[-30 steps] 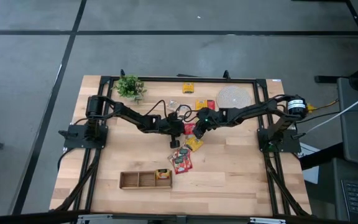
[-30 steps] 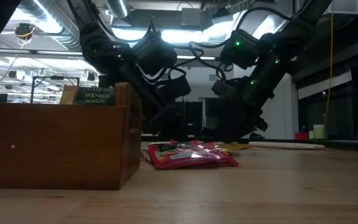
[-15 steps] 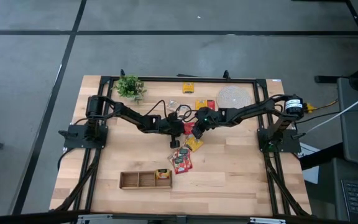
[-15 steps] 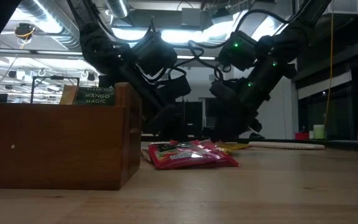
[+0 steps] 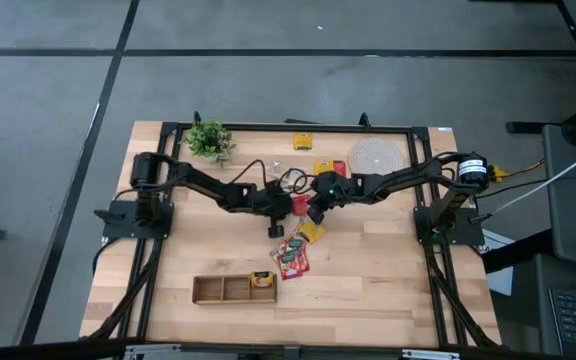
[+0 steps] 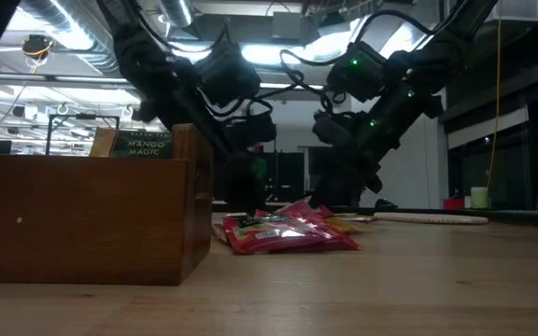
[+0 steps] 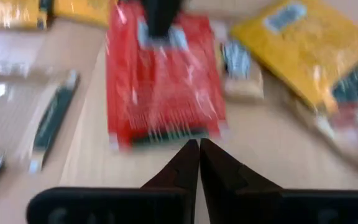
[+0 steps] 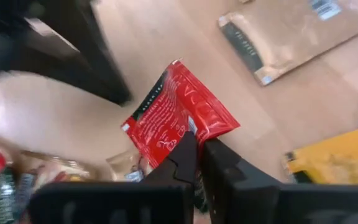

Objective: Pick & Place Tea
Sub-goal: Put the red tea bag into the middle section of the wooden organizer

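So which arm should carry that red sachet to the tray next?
Right, probably. The right gripper is shut on the red sachet and holds it above the table. The left gripper is shut and empty, pointing at it.

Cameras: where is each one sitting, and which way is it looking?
High view: above the table, looking straight down; both arms show, left gripper, right gripper.
Low view: at table-top height, looking level past the wooden tray; both arms come from above.
Left wrist view: on the left arm, looking past its shut fingers at a red sachet.
Right wrist view: on the right arm, its fingers pinching that sachet.
Both wrist views share the red sachet.
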